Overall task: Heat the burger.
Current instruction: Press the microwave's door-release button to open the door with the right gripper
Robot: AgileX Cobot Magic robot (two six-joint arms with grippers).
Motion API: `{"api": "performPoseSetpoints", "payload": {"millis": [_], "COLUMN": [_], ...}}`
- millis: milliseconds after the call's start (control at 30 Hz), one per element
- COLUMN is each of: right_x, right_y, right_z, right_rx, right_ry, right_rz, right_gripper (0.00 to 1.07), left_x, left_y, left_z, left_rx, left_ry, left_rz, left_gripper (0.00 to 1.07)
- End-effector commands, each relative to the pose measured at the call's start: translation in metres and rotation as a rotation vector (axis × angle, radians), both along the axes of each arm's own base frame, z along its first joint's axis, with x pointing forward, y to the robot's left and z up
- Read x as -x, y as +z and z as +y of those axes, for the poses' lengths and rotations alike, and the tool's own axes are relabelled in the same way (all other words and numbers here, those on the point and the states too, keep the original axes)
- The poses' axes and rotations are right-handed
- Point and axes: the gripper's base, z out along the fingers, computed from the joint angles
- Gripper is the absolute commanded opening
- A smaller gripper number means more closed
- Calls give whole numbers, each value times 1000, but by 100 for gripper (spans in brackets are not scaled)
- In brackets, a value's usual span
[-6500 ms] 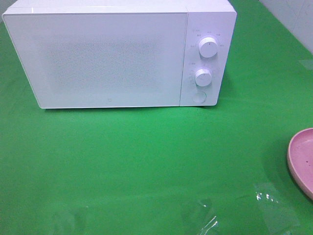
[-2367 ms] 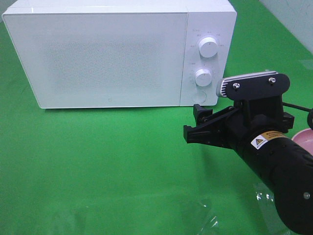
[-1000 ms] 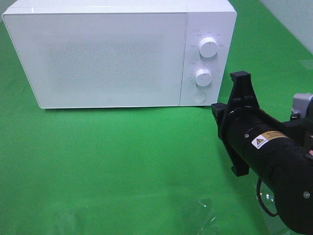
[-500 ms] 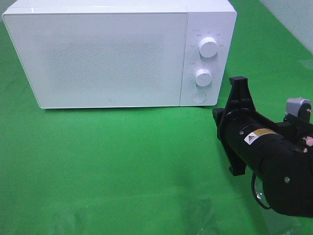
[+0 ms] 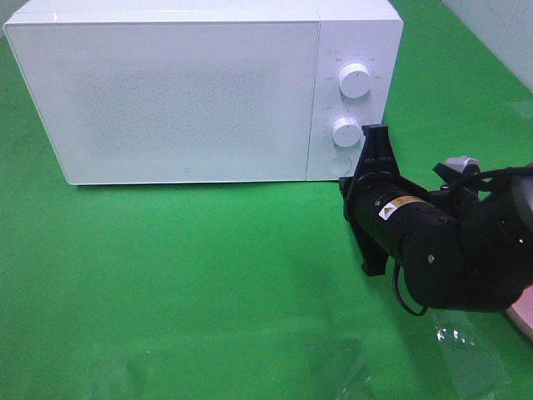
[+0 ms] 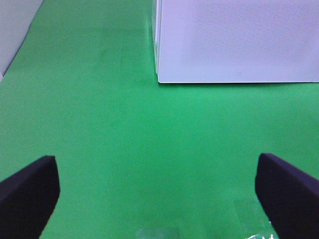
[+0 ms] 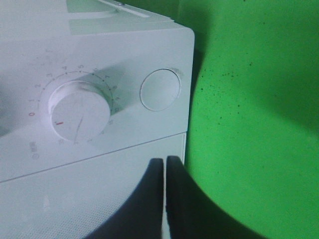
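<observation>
The white microwave stands at the back of the green desk with its door closed. The burger shows in no view, and whether it sits behind that door cannot be told.

The right arm reaches in low beside the control panel, its gripper fingers just beside the round button at the panel's foot. From the high camera the right gripper shows at the arm's tip. The right wrist view shows the right gripper with its jaws pressed together and nothing between them. Their tips lie over the door's edge, just past the seam with the panel and near the lower dial and the button (whether they actually touch the door is hard to say from this angle).

The left gripper hangs above bare desk in front of the microwave's near corner. Its jaws are spread wide and empty, one dark finger at each side of the view.

A sliver of pink plate peeks out behind the right arm at the desk's right edge.
</observation>
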Motion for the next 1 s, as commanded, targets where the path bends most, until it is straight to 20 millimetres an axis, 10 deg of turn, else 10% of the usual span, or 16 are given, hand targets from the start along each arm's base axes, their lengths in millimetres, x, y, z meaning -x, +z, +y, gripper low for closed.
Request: {"api": "performPoseSetpoints", "payload": {"millis": [33, 1000], "right_x": [-8, -75], "right_y": [-2, -25], "right_z": [2, -7], "right_rx": [-8, -29], "right_ry": [3, -87], "right_rz": [10, 35], "right_gripper": [0, 0], "left_x": [2, 2], "left_y": [0, 0], "left_z": [0, 0], "left_rx": [4, 3], "left_ry": [6, 7], "left_rz": [-23, -23], "left_gripper": [103, 103]}}
